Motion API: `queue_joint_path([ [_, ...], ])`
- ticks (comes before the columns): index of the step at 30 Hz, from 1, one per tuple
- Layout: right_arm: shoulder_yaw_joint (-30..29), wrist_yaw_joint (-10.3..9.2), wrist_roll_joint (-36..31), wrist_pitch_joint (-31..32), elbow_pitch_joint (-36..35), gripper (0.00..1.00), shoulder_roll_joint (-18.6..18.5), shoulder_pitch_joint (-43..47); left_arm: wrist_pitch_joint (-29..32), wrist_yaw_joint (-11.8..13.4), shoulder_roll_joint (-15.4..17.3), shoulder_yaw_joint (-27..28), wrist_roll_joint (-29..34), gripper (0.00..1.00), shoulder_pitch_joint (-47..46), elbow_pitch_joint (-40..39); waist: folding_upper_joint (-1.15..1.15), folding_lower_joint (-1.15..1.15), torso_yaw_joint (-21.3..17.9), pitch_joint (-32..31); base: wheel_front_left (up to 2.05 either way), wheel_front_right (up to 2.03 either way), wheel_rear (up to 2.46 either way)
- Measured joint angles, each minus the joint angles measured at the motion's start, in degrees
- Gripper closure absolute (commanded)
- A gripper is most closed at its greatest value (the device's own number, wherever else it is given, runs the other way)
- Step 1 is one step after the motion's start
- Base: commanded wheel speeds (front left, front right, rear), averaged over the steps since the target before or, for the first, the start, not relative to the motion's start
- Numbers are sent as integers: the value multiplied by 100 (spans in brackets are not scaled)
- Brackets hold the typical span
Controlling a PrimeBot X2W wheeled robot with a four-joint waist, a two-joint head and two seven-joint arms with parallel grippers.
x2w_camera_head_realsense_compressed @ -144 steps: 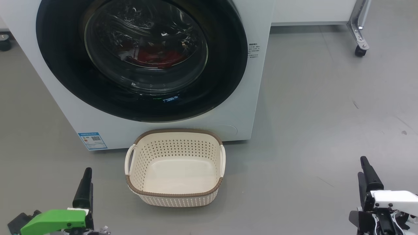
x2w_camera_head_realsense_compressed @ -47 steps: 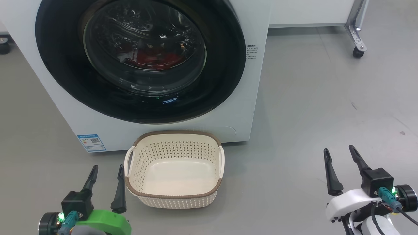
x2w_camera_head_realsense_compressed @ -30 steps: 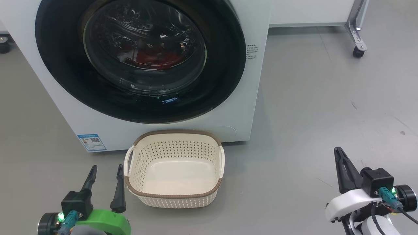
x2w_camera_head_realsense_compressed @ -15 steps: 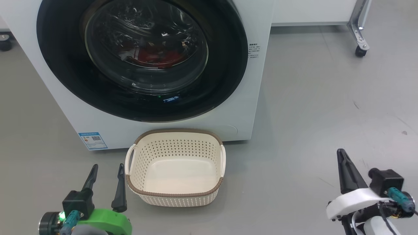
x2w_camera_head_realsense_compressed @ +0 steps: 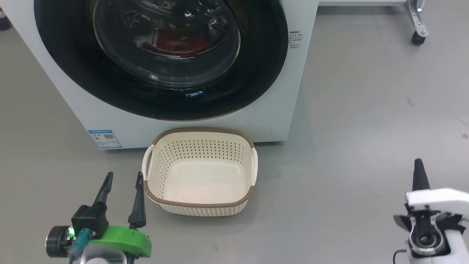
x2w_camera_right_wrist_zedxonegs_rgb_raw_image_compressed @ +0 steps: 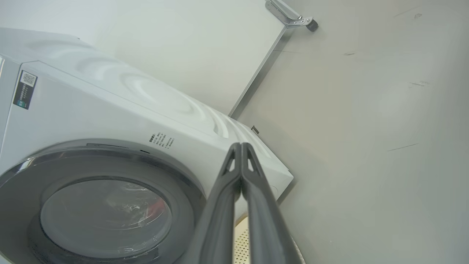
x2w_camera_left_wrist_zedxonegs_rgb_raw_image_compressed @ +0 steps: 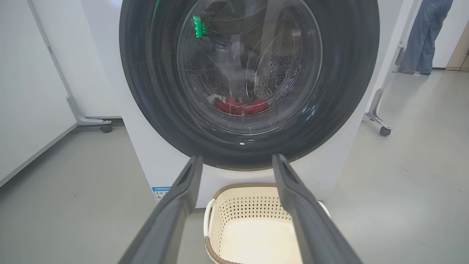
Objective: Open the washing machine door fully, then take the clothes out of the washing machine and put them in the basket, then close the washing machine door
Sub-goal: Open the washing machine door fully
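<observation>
Smooth grey floor holds perforated cream basket below glossy round door.

— Is this someone's home?
— It looks like a test lab: ahead of the left hand, the washing machine stands on bare grey floor between white wheeled partitions.

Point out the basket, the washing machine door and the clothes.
basket (x2w_camera_head_realsense_compressed: 201,209), head view, on its front wall.
washing machine door (x2w_camera_head_realsense_compressed: 256,73), head view, on its black rim.
clothes (x2w_camera_left_wrist_zedxonegs_rgb_raw_image_compressed: 238,106), left wrist view, on the red fabric behind the glass.
</observation>
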Motion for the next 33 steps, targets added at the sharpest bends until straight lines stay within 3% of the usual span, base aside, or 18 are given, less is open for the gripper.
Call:
queue_joint_path([
  [6,-275,3,1191,734,19,100,-55,-651,0,-1,-34,-15,33,0,-158,-108,0,0,92,254,0,0,0],
  [15,-360,-64,1814,1631,3,100,-141,-1668,0,-53,-86,-58,97,0,-497,-279,0,0,262,744,0,0,0],
  [22,-455,-266,2330,2324,-125,100,-501,-2565,0,-147,-144,-235,227,0,-869,-392,0,0,456,1231,0,0,0],
  [33,-223,-700,2530,3134,-202,100,-972,-3847,0,-198,-182,-387,255,0,-1250,-487,0,0,735,1883,0,0,0],
])
